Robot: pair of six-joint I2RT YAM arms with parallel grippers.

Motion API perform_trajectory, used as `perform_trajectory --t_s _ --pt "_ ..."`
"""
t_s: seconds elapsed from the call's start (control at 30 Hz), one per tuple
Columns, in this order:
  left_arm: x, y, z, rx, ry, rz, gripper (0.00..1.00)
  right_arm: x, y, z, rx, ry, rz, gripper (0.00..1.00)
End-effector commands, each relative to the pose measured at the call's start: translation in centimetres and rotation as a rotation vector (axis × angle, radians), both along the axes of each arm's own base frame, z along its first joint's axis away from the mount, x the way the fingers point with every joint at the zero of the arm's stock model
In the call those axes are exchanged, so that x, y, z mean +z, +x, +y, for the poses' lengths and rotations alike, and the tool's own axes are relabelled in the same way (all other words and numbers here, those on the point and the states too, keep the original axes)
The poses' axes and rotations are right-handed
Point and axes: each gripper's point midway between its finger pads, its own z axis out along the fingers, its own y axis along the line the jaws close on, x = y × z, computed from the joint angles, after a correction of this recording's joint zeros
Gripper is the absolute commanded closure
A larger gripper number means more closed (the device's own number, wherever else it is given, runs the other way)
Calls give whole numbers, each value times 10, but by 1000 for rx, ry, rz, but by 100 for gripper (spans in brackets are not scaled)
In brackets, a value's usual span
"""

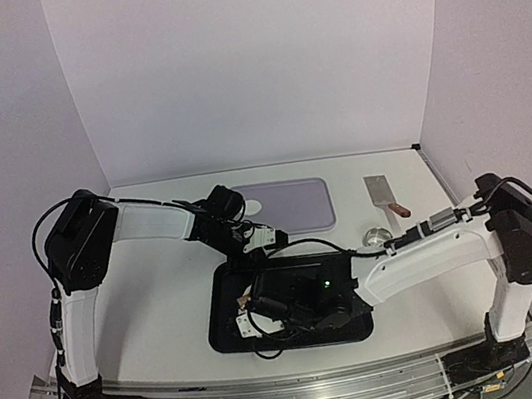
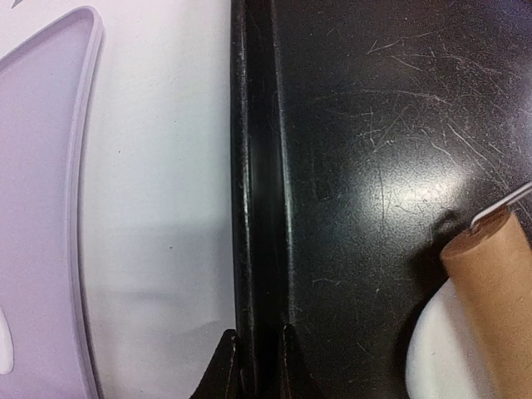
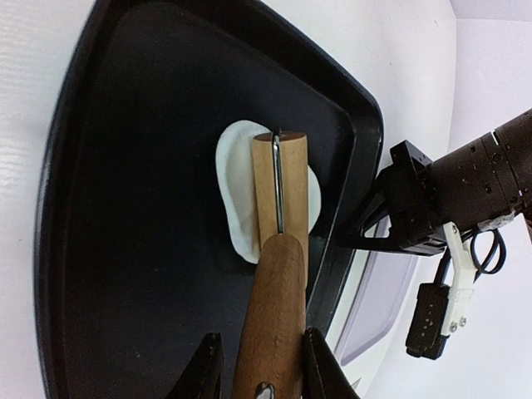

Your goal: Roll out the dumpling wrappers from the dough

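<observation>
Within right claw (image 3: pixel 264 362), roller (image 3: pixel 264 199) on apparent wrapper (image 3: pixel 235 199).

A white piece of dough (image 3: pixel 237 199), pressed flat into a thin oval, lay on the floor of the black tray (image 3: pixel 125 208) near one rim, under the wooden roller (image 3: pixel 278 191) across its middle. A second small white piece (image 1: pixel 255 204) sat on the lilac board (image 1: pixel 303 206).
</observation>
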Motion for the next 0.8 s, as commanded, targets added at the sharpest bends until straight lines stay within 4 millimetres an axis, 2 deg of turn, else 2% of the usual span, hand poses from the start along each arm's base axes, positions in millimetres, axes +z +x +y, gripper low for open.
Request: perform_trajectory --t_s 0.0,0.07,0.17,0.33,0.4,0.5,0.67,0.77 --pt "-23 -9 20 -30 117 -35 100 -125 -49 -105 17 -485 499 100" --pt "-23 -9 20 -31 118 -39 100 -128 -44 -106 17 -492 501 100" --pt "-22 -9 20 -30 116 -38 100 -122 -48 -106 -18 -459 517 100" --pt "-23 -10 20 -30 111 -36 100 -112 -91 -118 -22 -456 532 100" --pt "-24 -10 21 -30 112 -34 100 -113 -98 -124 -38 -464 542 100" --pt "-25 -11 21 -30 113 -31 100 -117 -84 -126 -38 -485 523 100" --pt "-24 -11 21 -31 114 -30 100 -125 -35 -105 -45 -464 505 100" --pt "-22 -10 20 -29 112 -31 100 -128 -31 -103 -46 -466 511 100"
